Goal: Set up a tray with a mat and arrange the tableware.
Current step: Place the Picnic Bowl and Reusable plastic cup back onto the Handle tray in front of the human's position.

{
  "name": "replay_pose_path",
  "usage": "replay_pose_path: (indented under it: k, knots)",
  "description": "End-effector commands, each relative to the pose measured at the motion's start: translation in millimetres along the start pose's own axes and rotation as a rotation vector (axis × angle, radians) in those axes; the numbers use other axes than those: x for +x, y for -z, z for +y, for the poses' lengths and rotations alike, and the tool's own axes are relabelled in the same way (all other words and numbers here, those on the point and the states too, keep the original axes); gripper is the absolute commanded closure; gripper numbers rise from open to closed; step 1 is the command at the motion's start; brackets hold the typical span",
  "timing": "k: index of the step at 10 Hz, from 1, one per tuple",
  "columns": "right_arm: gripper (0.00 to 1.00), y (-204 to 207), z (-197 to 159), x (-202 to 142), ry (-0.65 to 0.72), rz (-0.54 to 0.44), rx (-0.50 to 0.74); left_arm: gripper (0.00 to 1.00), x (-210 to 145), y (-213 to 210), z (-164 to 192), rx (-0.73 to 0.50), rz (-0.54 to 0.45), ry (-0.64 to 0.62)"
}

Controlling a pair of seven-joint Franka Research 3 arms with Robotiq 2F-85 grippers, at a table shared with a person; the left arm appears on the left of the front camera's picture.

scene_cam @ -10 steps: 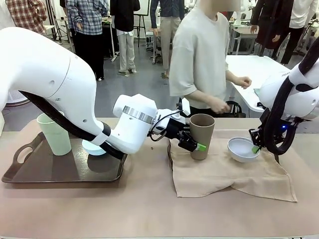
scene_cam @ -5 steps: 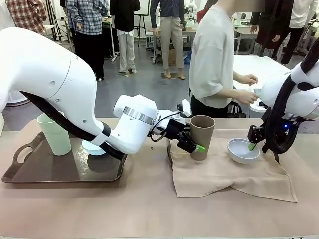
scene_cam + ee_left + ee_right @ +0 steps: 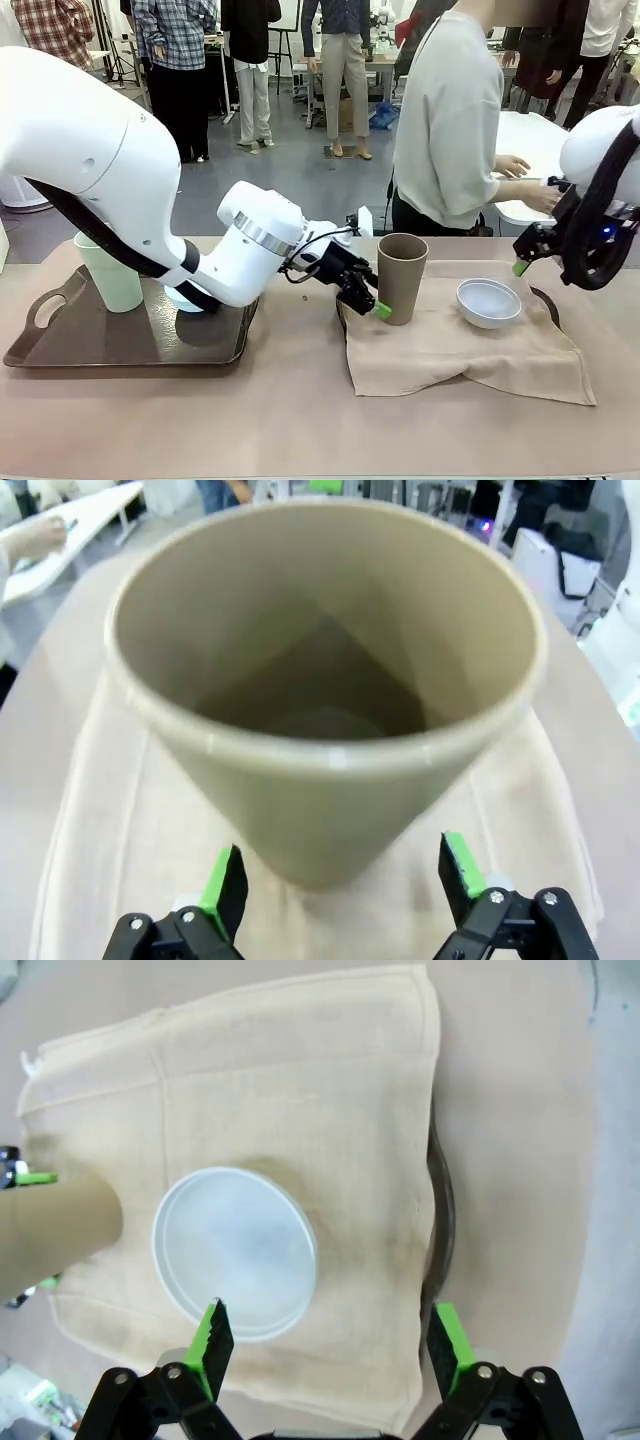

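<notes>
On the worktop [image 3: 300, 420] I count two tumblers, two bowls, one mat and one open tray. My left gripper [image 3: 338, 878] is spread wide and low around the foot of the brown tumbler [image 3: 402, 277]. It has a green pad on either side and a gap shows at each, so it grips nothing. That tumbler stands upright at the far left corner of the mat [image 3: 450, 355], a beige cloth lying rumpled on the right half of the worktop. The white bowl [image 3: 488, 302] sits on the mat near its far edge, right of the middle and well apart from the tumbler. My right gripper [image 3: 328, 1348] hangs above the mat's right side, off the bowl, with its fingers wide apart and empty. From its wrist I look straight down into the bowl. A dark rim [image 3: 441, 1210] peeks out from under the mat's right edge. The tray [image 3: 40, 345] lies at the worktop's left. The green tumbler [image 3: 108, 272] stands upright in the tray's far left part. The blue bowl [image 3: 183, 297] is at the tray's far right, half hidden behind my left arm.
</notes>
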State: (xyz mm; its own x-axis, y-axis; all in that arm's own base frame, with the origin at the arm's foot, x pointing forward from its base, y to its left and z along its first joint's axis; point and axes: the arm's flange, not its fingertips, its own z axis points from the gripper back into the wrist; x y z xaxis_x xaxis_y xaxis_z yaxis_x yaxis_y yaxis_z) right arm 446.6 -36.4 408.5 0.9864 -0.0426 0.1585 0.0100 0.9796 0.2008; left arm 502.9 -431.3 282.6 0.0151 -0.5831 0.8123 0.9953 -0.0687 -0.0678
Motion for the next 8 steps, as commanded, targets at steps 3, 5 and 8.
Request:
replay_pose_path:
  k: [3, 5, 8]
  knots:
    - [0.0, -29, -9, -32, -0.047, 0.0, 0.0, 0.0, 14, -66, -18, 0.139, 0.239, -0.162]
    - [0.0, -43, 3, -39, -0.089, 0.007, -0.03, 0.0, 48, -115, -49, 0.249, 0.494, -0.345]
    - [0.0, -68, 26, -43, -0.106, 0.01, -0.083, 0.0, 79, -195, -91, 0.426, 0.777, -0.56]
